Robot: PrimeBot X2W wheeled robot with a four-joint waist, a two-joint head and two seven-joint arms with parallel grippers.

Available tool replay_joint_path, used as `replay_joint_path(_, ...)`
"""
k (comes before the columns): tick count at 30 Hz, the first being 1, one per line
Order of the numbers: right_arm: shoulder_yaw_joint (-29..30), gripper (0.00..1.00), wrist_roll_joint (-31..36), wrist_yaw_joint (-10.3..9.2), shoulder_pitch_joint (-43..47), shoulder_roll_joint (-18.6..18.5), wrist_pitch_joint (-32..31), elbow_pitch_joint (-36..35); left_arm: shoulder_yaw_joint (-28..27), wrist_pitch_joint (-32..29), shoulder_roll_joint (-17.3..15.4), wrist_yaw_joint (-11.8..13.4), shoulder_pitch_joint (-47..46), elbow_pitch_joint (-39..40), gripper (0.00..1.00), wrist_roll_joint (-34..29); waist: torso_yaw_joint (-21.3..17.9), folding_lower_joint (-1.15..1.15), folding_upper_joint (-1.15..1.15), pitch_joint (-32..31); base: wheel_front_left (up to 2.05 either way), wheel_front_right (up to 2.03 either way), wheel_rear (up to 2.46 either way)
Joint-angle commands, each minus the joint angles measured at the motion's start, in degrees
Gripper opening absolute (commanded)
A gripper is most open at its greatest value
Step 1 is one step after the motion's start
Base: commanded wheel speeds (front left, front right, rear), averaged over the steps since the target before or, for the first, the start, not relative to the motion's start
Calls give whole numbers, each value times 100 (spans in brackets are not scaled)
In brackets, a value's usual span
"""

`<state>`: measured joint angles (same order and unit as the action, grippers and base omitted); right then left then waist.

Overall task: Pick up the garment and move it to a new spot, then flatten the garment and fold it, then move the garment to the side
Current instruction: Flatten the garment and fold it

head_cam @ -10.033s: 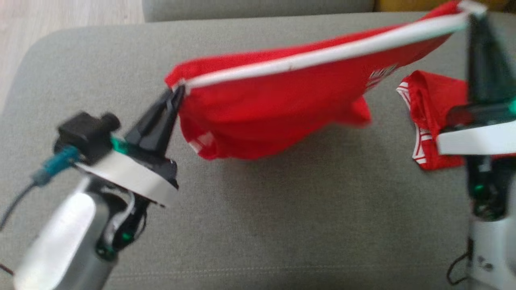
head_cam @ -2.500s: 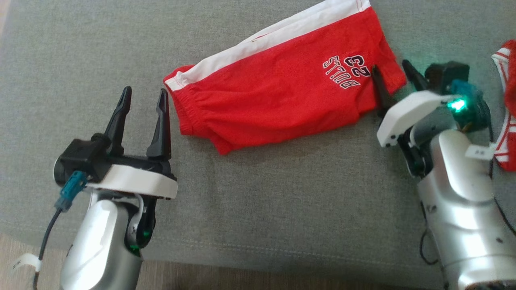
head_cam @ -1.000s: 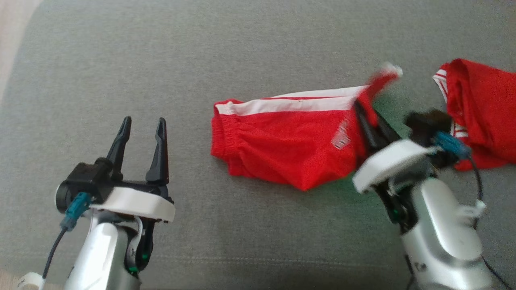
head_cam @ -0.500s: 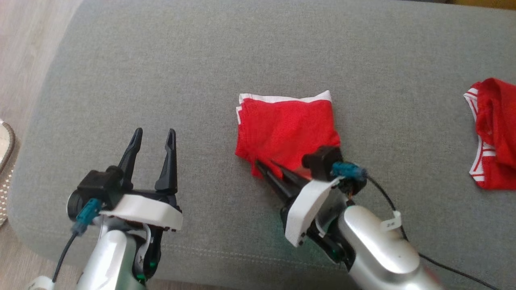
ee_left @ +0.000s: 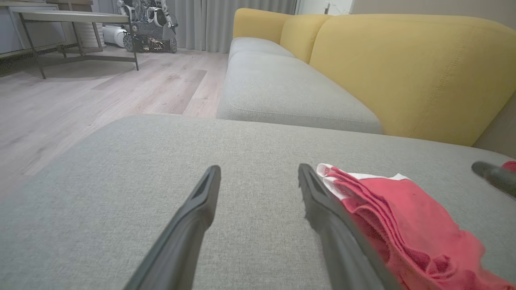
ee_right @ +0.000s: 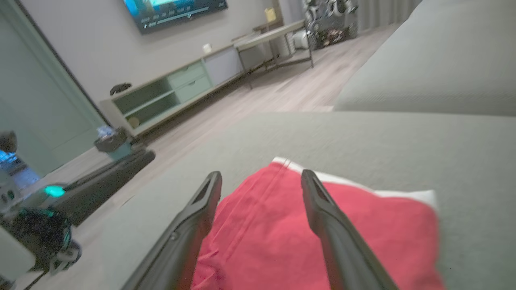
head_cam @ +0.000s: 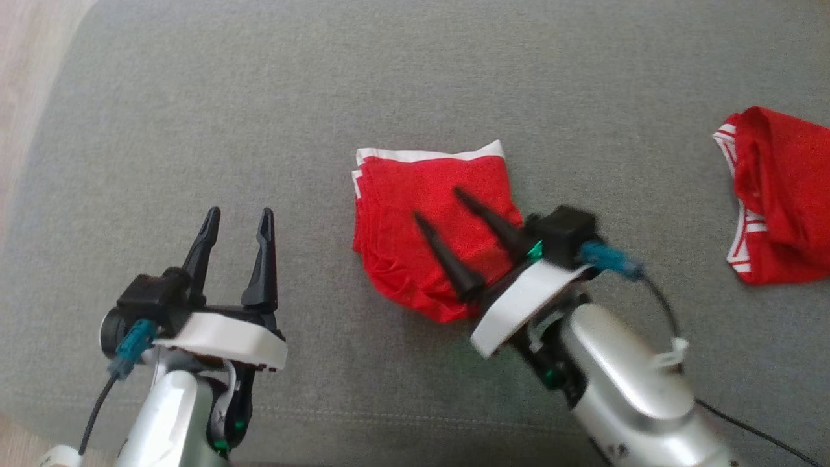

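Grey woven upholstery of a wide sofa seat (head_cam: 194,97) forms the work surface; pale wooden flooring (head_cam: 26,58) shows past its left edge.

1. Left gripper (head_cam: 239,213): positioned at the lower left above bare cushion, fingers pointing up the head view. Jaws stand apart and hold nothing. In the left wrist view the left gripper (ee_left: 260,173) has the garment just beside its right finger, apart from it.

2. Folded red mesh shorts with a white trim band (head_cam: 395,207): lying near the centre of the seat as a compact, roughly square stack, white band along the far edge. Layered edges are visible in the left wrist view (ee_left: 403,213).

3. Right gripper (head_cam: 438,203): reaching over the shorts from the lower right. Jaws are spread wide, with both fingers over the red fabric and no cloth between them. The right wrist view (ee_right: 262,177) confirms the spread.

4. Second red garment with white striping (head_cam: 771,194): well apart at the far right, crumpled.

Step in hand, as judged: the fold appears complete, leaving the move to the side. That move calls for a grip that takes every layer at one edge, so the stack does not open during transfer.

Limits of observation:
- Near right corner of the shorts is covered by the right wrist.
- Whether the right fingertips touch the fabric cannot be told.
- Second garment is cut off at the frame edge.
- Right arm is slightly blurred.
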<state>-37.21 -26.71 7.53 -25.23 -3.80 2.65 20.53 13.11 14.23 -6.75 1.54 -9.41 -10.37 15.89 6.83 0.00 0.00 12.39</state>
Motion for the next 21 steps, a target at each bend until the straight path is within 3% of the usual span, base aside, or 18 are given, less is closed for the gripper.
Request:
replay_joint_path(1,217,100,80,-4,-15,92,136,-295,-218,60,-135,41,-135,167,100,12,-69,0,0,-49,0,0,0)
replay_joint_path(13,2961,100,1299,-4,1069,92,118,-1270,-246,-59,-365,166,24,388,100,-60,-360,0,0,-269,0,0,0)
replay_joint_path(21,3457,100,1504,-4,1544,92,-135,-1834,-208,-153,-476,188,155,579,100,-86,-461,0,0,-386,0,0,0)
